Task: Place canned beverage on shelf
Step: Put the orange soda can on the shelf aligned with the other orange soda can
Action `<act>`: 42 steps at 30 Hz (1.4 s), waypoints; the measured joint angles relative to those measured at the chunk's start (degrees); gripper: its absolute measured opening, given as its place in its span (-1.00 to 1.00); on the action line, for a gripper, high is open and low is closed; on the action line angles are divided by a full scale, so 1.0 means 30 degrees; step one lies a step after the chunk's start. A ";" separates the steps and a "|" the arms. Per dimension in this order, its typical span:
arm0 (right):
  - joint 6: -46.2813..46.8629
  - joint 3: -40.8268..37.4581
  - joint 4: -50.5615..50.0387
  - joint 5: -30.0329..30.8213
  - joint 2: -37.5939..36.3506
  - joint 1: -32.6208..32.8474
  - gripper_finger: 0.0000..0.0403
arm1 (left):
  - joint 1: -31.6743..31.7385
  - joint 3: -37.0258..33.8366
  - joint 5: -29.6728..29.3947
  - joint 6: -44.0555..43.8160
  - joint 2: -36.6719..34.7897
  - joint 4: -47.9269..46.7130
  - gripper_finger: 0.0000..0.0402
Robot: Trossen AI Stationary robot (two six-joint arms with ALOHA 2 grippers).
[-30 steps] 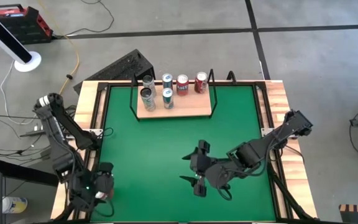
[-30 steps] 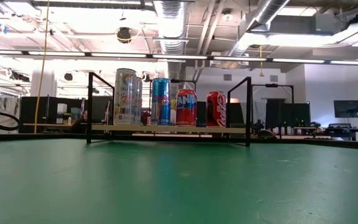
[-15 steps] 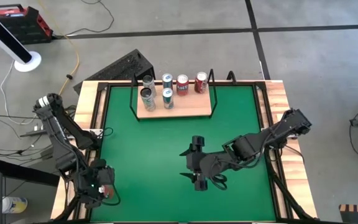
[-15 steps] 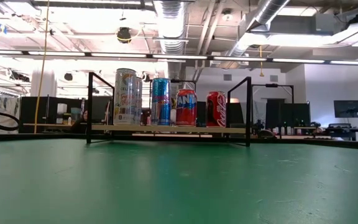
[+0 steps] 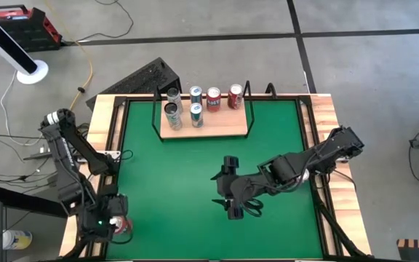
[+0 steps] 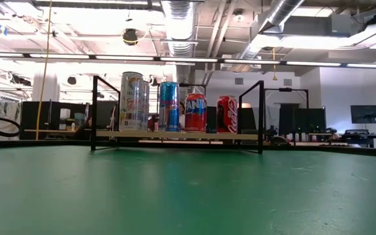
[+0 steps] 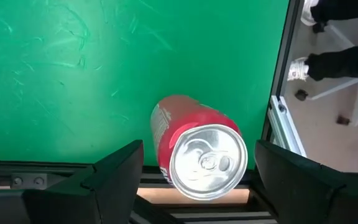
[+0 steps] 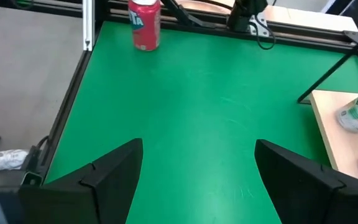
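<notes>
The shelf (image 5: 204, 124) sits at the far side of the green mat (image 5: 195, 175) on the surface. It is a light wood board with thin black wire ends. Six cans stand on it. From above, four are in the back row: a pale can (image 5: 172, 95), a blue can (image 5: 196, 94), and two red cans (image 5: 214, 98) (image 5: 236, 95). There are two more cans in front, a pale one (image 5: 172, 115) and a blue one (image 5: 196, 114).

One red can (image 7: 191, 146) stands alone on the mat near the left front corner, close to the black rail. It stands upright, and its silver top faces the left wrist camera. The left claw (image 5: 111, 222) hangs right above it. Its two dark fingers (image 7: 114, 171) are spread wide, one on each side of the can, not touching it.

The right claw (image 5: 230, 196) is over the middle of the mat, well apart from the shelf and from the lone red can. Its fingers (image 8: 104, 171) are spread wide too, with nothing between them.
</notes>
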 joint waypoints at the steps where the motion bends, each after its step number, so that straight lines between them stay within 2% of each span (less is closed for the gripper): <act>1: 0.0003 0.0000 0.0000 -0.0007 -0.0002 0.0009 0.66 | -0.0118 0.0000 -0.0024 0.0017 0.0000 -0.0053 0.45; 19: 0.0364 0.0000 -0.0437 0.0044 -0.0004 0.0075 0.66 | -0.0646 -0.0634 0.0319 0.1343 0.0067 0.0666 0.45; 30: 0.0222 0.0000 -0.0437 0.0081 -0.0007 0.0075 0.66 | -0.0646 -0.0634 0.0683 0.2911 0.1496 0.1489 0.45; 42: -0.0025 0.0000 -0.0437 0.0088 -0.0007 -0.0027 0.66 | -0.0646 -0.0641 0.0501 0.2694 0.1360 0.0884 0.45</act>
